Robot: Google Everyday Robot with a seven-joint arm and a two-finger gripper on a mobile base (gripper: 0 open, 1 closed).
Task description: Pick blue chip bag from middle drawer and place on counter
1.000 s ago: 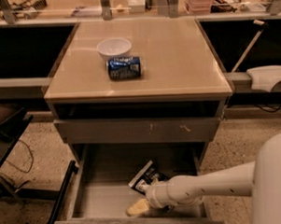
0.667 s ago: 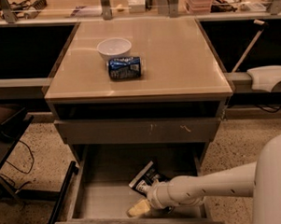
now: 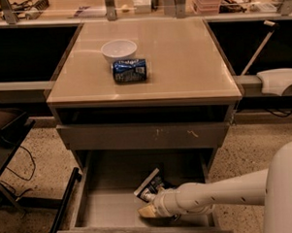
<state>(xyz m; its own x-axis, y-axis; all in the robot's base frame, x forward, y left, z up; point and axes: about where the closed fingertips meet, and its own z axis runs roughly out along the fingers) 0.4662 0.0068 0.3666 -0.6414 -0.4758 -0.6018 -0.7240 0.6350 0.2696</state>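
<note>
The counter (image 3: 182,63) bears a white bowl (image 3: 119,49) with a blue soda can (image 3: 129,70) on its side just in front of it. Below, the middle drawer (image 3: 106,207) stands pulled out. The white arm (image 3: 222,193) reaches in from the right. The blue chip bag (image 3: 150,182) lies on the drawer floor, apparently touching the gripper (image 3: 149,210); the gripper is about half open and closing.

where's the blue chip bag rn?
Camera view: the blue chip bag lies on the floor of the open middle drawer, right of centre, just behind the hand, which reaches in from the right near the drawer's front.
</note>
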